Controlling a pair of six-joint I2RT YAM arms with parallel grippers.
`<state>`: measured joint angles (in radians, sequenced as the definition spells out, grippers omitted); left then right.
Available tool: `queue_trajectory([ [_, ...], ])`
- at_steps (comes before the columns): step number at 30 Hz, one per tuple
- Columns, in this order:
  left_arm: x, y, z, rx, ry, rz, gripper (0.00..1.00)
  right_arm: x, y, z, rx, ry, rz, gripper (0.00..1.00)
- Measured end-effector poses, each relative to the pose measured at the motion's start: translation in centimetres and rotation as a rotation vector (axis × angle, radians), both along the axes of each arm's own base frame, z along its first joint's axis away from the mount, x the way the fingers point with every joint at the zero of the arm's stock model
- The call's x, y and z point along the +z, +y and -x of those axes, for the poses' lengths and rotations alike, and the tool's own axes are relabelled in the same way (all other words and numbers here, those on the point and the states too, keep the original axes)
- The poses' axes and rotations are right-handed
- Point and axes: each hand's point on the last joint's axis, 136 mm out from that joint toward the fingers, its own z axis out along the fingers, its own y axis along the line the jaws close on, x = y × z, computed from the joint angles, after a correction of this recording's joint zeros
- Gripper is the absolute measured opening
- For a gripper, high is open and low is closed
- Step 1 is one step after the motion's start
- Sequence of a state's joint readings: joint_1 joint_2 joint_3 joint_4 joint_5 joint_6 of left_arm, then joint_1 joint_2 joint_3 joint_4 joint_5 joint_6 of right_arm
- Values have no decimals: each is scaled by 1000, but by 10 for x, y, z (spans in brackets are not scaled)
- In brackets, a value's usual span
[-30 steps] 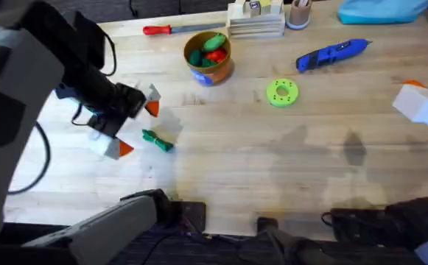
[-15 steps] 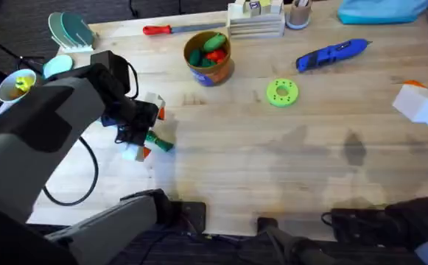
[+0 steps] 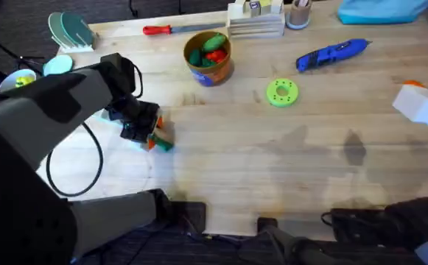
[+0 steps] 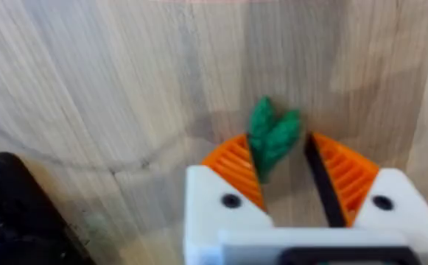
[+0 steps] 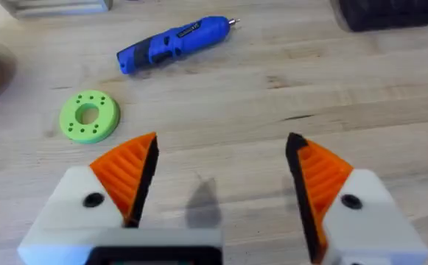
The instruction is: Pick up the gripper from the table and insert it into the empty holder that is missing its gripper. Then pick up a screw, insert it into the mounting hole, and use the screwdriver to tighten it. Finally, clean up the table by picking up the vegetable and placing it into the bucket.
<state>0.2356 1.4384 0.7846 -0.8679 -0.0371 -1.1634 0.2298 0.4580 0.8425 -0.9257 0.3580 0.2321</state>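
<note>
The vegetable (image 3: 163, 145), a small dark green piece, lies on the wood left of centre. My left gripper (image 3: 152, 137) is low over it. In the left wrist view the vegetable (image 4: 272, 136) lies between the orange pads (image 4: 236, 165), leafy end past the tips; the jaws are narrowed but open, with wood showing beside the stem. The bucket (image 3: 208, 65) stands at the back with toy vegetables inside. The blue screwdriver (image 3: 331, 54) lies at the back right, and it shows as the screwdriver (image 5: 173, 44) ahead of my open right gripper (image 5: 221, 169). The loose gripper, holder and screw are out of view.
A lime-green ring disc (image 3: 282, 93) lies right of the bucket. A red-handled screwdriver (image 3: 171, 29) and a stack of boxes (image 3: 255, 22) sit along the far edge. Dishes (image 3: 68, 33) stand at the far left. My right gripper (image 3: 422, 103) hangs at the right edge.
My left gripper has moved right and down onto the vegetable, and its fingers have drawn closer together around it. The right arm has not moved.
</note>
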Motion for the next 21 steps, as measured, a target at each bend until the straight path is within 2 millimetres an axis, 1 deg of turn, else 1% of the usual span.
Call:
queue_trajectory([
  [3,2,-3,-7,-3,-26,19,57,0,0,0,0,0,0,991],
  [4,2,-4,-6,-2,-24,25,23,0,0,0,0,0,0,991],
  [8,5,-12,9,-9,39,67,15,0,0,0,0,0,0,991],
  [9,8,-14,10,-12,41,76,14,0,0,0,0,0,0,991],
  [11,20,-17,2,-28,2,90,14,0,0,0,0,0,0,991],
  [13,42,-18,-20,-61,-91,90,13,0,0,0,0,0,0,992],
  [17,107,-27,-79,-187,-358,49,12,0,0,0,0,0,0,992],
  [18,125,-32,-96,-232,-438,33,11,0,0,0,0,0,0,991],
  [21,168,-55,-137,-353,-643,-4,11,0,0,0,0,0,0,991],
])
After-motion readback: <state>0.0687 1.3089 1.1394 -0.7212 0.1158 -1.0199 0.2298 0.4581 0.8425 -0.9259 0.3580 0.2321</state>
